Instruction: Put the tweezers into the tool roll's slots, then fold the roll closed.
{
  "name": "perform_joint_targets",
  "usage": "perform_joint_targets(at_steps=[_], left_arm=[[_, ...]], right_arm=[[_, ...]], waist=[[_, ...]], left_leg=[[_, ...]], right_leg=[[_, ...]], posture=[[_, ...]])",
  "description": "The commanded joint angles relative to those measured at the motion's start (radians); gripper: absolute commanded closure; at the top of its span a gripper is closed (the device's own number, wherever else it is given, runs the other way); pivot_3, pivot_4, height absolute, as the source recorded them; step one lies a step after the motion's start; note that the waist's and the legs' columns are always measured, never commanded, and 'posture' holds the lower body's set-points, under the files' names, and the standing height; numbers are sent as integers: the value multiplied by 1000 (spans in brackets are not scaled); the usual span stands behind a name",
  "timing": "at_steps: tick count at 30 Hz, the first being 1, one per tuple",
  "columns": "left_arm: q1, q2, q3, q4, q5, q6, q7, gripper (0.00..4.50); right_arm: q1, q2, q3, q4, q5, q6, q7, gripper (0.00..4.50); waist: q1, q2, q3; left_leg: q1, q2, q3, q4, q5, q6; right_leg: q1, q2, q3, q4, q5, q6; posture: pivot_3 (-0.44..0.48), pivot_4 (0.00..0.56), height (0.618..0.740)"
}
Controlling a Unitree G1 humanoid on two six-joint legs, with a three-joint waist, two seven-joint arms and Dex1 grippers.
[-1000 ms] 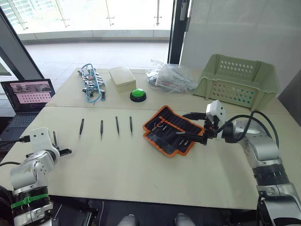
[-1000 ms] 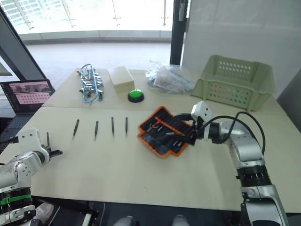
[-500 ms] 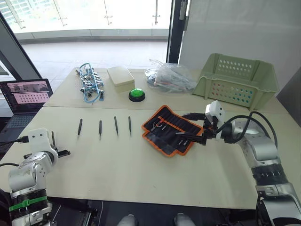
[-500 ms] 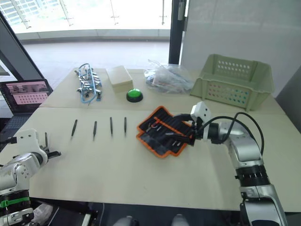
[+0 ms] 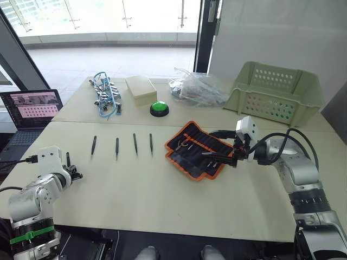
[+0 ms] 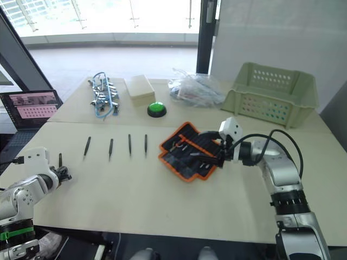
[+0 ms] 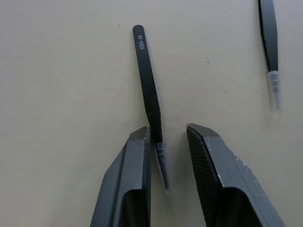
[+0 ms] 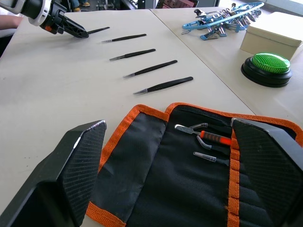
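On the table (image 5: pixel 162 200), the tool roll (image 5: pixel 196 149) is lying unfolded, a few small tools already sitting in its slots (image 8: pixel 215 146). Left of the roll, four tweezers (image 5: pixel 135 144) are lying in a row, apart from each other. The right gripper (image 5: pixel 219 155) is hovering over the roll's right part, fingers spread wide, holding nothing. Well left of the roll, the left gripper (image 7: pixel 168 142) is standing partly open, its fingers straddling a tweezers tip (image 7: pixel 160 156) without clamping it.
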Motion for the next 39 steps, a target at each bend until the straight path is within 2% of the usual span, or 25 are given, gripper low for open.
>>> perform_joint_targets(at_steps=[1,10,13,22,32,33,37,38,39], left_arm=[[12,10,-2,-5,4,8,-9,1673],[28,-11,24,4,5,-28,-2,1673],[40,-7,26,41,17,-100,-13,2427],[44,-13,48,94,17,-244,-3,2427],[80,-50,35,90,12,-263,9,2427],[80,-56,40,89,8,-261,13,2939],[86,-62,42,85,6,-266,18,4217],[87,-63,43,84,5,-270,19,4479],[88,-63,44,83,4,-272,20,4479]], right_arm=[[-24,1,-17,-11,11,-20,4,0],[-28,4,-14,-7,8,-22,5,0],[-28,4,-13,-7,8,-22,5,0],[-31,1,-8,-4,3,-24,7,0],[-32,-1,-5,1,1,-27,9,0],[-32,0,-5,2,0,-27,9,0],[-33,1,-4,3,1,-27,8,0],[-33,2,-4,3,1,-27,8,0],[-33,3,-3,3,1,-27,7,0]], waist=[[-1,0,0],[-3,0,0],[-4,0,0],[-4,-1,1],[-5,-2,1],[-5,-2,1],[-3,-2,1],[-2,-2,1],[-1,-2,1]], left_leg=[[0,0,0,0,0,0],[0,0,0,-1,0,0],[1,0,0,-1,0,0],[0,0,0,-1,0,0],[0,0,0,-1,0,0],[1,0,0,-1,0,0],[0,0,0,-1,0,0],[0,0,0,-1,0,0],[0,0,0,-1,0,0]], right_leg=[[0,0,0,0,0,0],[0,0,0,0,0,0],[0,0,0,0,0,0],[-1,0,0,0,0,0],[-1,0,0,0,0,0],[-1,0,0,0,0,0],[0,0,0,0,0,0],[0,0,0,0,0,0],[0,0,0,0,0,0]], posture=[[0,150,740],[0,150,740],[0,150,740],[0,150,740],[0,150,740],[0,150,740],[0,150,740],[0,150,740],[0,150,740]])
